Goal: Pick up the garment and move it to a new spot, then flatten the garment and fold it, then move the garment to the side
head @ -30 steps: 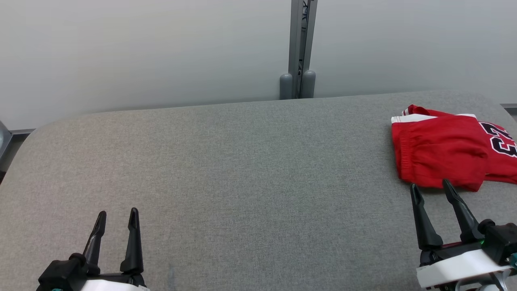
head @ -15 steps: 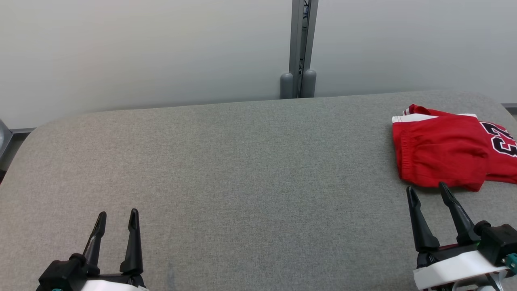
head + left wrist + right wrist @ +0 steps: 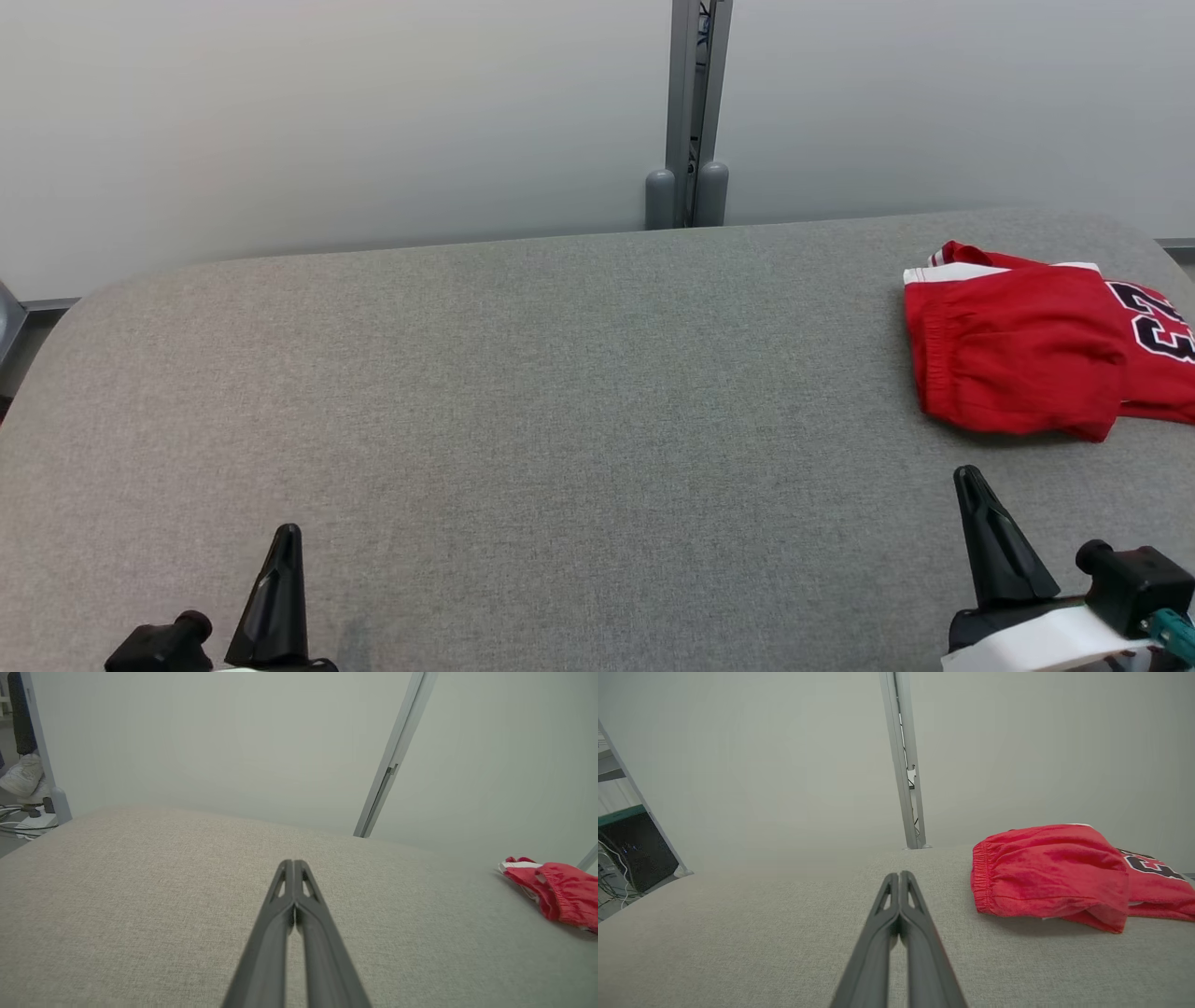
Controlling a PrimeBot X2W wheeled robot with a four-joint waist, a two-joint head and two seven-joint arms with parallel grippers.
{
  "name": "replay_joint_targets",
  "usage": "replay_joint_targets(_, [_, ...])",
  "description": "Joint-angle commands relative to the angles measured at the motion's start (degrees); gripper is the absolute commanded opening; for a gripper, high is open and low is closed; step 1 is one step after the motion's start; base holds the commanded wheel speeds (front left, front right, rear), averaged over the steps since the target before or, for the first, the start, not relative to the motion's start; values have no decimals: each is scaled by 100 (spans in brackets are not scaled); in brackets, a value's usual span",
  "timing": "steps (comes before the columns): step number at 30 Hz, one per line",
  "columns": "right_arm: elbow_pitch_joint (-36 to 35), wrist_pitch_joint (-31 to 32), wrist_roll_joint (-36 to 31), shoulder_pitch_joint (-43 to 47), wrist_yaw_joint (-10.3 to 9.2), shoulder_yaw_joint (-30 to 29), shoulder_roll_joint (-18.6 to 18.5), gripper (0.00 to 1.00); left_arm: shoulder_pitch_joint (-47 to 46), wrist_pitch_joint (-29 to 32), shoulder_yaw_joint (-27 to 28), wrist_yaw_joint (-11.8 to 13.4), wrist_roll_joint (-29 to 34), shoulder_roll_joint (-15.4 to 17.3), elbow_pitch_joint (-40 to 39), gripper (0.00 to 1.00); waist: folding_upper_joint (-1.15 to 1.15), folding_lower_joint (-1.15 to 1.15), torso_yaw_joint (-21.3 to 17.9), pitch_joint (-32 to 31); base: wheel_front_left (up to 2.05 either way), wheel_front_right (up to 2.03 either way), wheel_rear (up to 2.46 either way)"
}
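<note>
Two grippers are showing over the grey padded table (image 3: 560,392), both on the near side of the metal post (image 3: 689,112) that is standing behind the table's far edge. The left gripper (image 3: 283,546) is sitting well to the left of the post. Its two dark fingers are pressing together along their length and are gripping nothing. The right gripper (image 3: 971,485) is sitting to the right of the post, its fingers also lying together, empty.

The red garment (image 3: 1018,355) is lying folded on the table, far to the right of the post, apart from the right gripper's tips. Black and white numerals are showing on its right part, and a white band at its far side. Bare grey cloth is lying between the right gripper and the garment.

Pale wall panels (image 3: 327,121) are standing on both sides of the post. Far to the left of the post, a white shoe (image 3: 23,772) and cables (image 3: 16,826) are lying on the floor, and a dark cabinet (image 3: 637,854) is standing there.
</note>
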Motion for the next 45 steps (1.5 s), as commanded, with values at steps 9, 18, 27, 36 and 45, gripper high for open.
replay_joint_targets(9, [-29,252,1073,-194,0,-159,-16,0,-261,263,69,-17,-1034,42,-58,0,0,0,13,7,0,0,0])
replay_joint_targets(18, [16,460,1914,-266,0,-263,10,0,-380,482,95,-29,-1856,50,-41,0,0,0,25,14,0,0,0])
replay_joint_targets(27, [52,633,2592,-325,0,-349,35,0,-483,665,121,-40,-2524,57,-20,0,0,0,36,20,0,0,0])
replay_joint_targets(36, [90,813,3282,-377,0,-447,65,0,-591,857,150,-52,-3205,63,6,0,0,0,48,27,0,0,0])
replay_joint_targets(45, [130,1000,3972,-437,0,-546,98,0,-698,1051,181,-59,-3891,70,32,0,0,0,61,35,0,0,0])
